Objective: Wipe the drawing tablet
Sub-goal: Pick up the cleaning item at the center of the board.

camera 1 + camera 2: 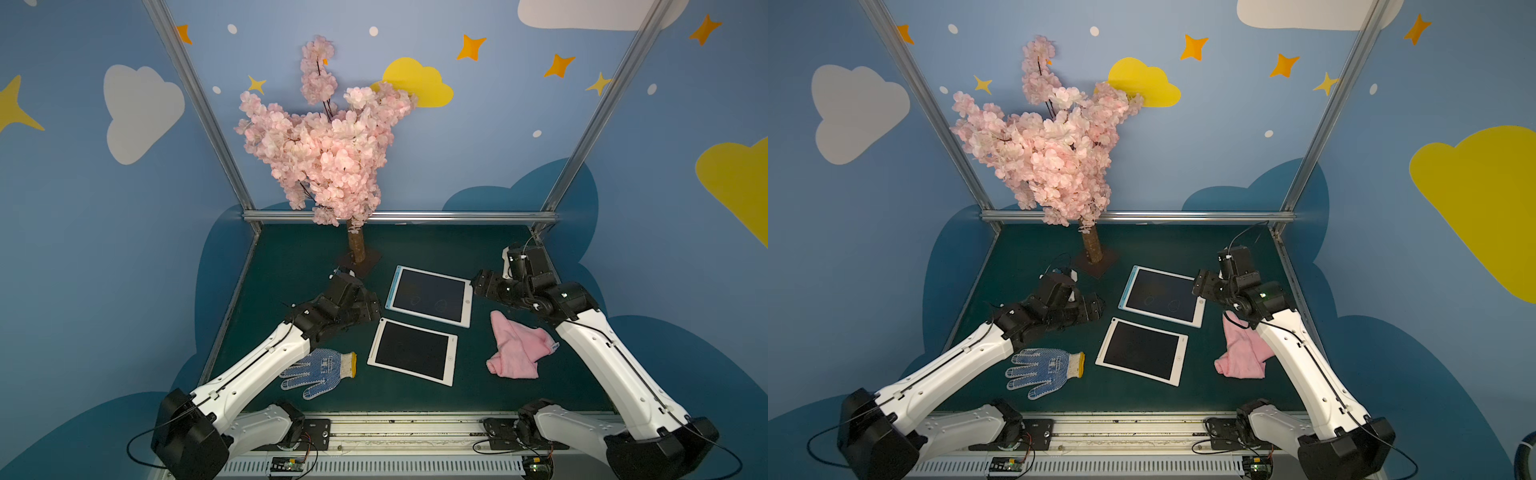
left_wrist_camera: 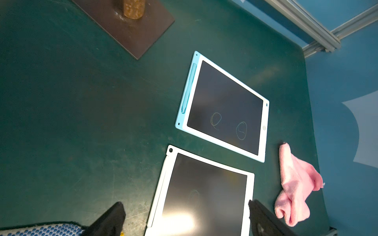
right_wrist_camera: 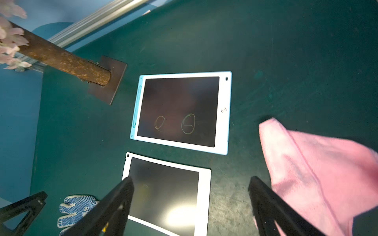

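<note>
Cloth (image 1: 519, 351), pink and crumpled, lies right of centre in both top views, near 2 drawing tablets but touching neither: the blue-framed tablet (image 1: 430, 296) at centre and the white-framed tablet (image 1: 412, 351) just below it in the frame. It looks soft, light and limp, so it will probably bunch when dragged. A raised fold near its upper tip, closest to the right arm (image 1: 582, 332), seems the best place to pinch. The tablets look thin, stiff and light with smooth screens, so they may slide under a wipe. Steadying one by its plastic frame seems safer than pressing the screen. 2 greenish loops show on the blue-framed screen and a faint scribble on the white-framed one, so I cannot tell which is meant. Both pairs of jaws stand wide apart and hold nothing; those of the left arm (image 1: 266, 357) hover left of the tablets. The table (image 1: 291, 257) is matte dark green and scuffed. A dotted glove (image 1: 320, 372) lies at lower left, a blossom tree (image 1: 324, 153) stands at upper centre, and blue walls with painted clouds and stars enclose it all.
</note>
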You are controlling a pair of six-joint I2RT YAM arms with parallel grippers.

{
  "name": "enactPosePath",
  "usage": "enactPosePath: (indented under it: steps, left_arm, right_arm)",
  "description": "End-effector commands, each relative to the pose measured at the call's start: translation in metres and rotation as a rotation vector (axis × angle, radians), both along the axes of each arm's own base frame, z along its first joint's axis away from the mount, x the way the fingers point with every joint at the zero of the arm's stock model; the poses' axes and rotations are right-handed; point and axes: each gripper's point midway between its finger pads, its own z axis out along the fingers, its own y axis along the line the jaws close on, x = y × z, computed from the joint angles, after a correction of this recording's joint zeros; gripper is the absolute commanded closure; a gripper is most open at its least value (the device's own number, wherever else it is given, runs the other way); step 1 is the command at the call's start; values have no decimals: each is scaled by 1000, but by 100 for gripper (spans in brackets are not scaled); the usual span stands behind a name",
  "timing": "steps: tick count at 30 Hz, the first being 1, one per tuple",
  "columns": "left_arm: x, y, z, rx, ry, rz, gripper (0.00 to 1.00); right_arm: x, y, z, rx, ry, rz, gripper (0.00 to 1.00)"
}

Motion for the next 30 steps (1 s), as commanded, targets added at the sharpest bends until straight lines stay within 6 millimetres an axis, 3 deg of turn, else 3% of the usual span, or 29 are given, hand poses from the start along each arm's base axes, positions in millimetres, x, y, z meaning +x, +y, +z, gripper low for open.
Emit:
enactPosePath:
  steps: [1,10,18,30]
  left_arm:
    - [1,-15,-1,5,14,-60,4]
    - [10,-42,-10,-44,26,-113,6]
    - [13,-50,-12,-58,26,-133,6]
    - [9,-53,-11,-69,31,-156,7]
  right_arm:
    - [-25,-26,-37,48,159,-138,10]
    - [-50,-79,-103,163,374,-433,16]
    - [-80,-97,-153,187,555,-640,18]
    - [-113,-120,-186,130,782,-883,21]
